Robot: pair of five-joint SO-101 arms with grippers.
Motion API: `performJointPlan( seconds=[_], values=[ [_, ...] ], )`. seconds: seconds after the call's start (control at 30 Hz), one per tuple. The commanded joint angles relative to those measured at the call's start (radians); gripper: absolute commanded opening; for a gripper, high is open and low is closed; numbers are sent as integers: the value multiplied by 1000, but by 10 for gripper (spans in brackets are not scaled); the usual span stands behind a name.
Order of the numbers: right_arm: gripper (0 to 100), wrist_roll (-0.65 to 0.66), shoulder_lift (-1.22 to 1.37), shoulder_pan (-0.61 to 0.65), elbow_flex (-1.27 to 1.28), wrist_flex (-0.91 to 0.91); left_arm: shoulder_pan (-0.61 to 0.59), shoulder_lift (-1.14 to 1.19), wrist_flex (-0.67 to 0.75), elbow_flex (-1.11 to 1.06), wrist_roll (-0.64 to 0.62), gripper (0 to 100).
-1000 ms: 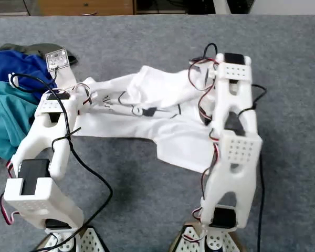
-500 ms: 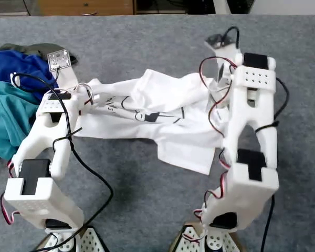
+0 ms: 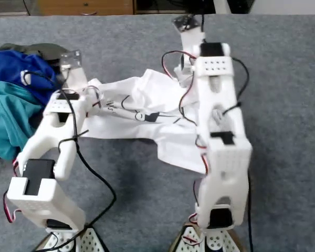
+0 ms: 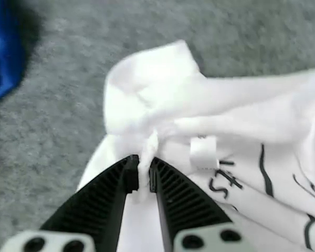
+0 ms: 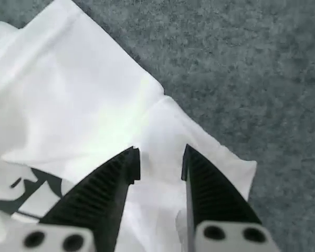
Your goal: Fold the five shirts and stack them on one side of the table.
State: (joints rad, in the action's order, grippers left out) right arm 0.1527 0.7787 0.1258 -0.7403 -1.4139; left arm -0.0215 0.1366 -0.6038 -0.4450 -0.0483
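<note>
Pinching a fold of the white shirt (image 4: 163, 100), my left gripper (image 4: 143, 172) has its jaws closed on the cloth. My right gripper (image 5: 160, 157) hangs with jaws parted just above the shirt's edge, grey table (image 5: 252, 63) beyond its tips. Off to the left gripper's side lie a blue shirt (image 3: 13, 68) and a teal shirt (image 3: 5, 113) touching it.

Left pincer (image 4: 142, 172) is pinched tight, right pincer (image 5: 160, 160) gapes (both arms stretched forward).
</note>
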Motion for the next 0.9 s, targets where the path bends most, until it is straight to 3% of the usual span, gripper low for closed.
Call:
performJointPlan(
  seconds=[0.0,0.1,0.2,0.23,0.33,0.43,0.63,0.87],
  values=[
    [145,-17,216,12,-277,-118,44,-67,-21,8,5,19],
    [142,-15,381,4,-503,-258,75,-124,-8,-46,5,19],
    [43,-15,509,-25,-711,-362,117,-176,32,-124,5,19],
    [0,-15,536,-35,-760,-374,133,-194,41,-146,5,19],
    [4,-14,550,-61,-785,-374,169,-248,48,-187,5,19],
    [2,-11,506,-76,-671,-376,175,-265,66,-204,-23,19],
    [2,48,236,-93,-214,-374,175,-263,91,-221,-38,19],
    [2,144,-122,-94,214,-316,218,-268,89,-233,15,19]
  ],
)
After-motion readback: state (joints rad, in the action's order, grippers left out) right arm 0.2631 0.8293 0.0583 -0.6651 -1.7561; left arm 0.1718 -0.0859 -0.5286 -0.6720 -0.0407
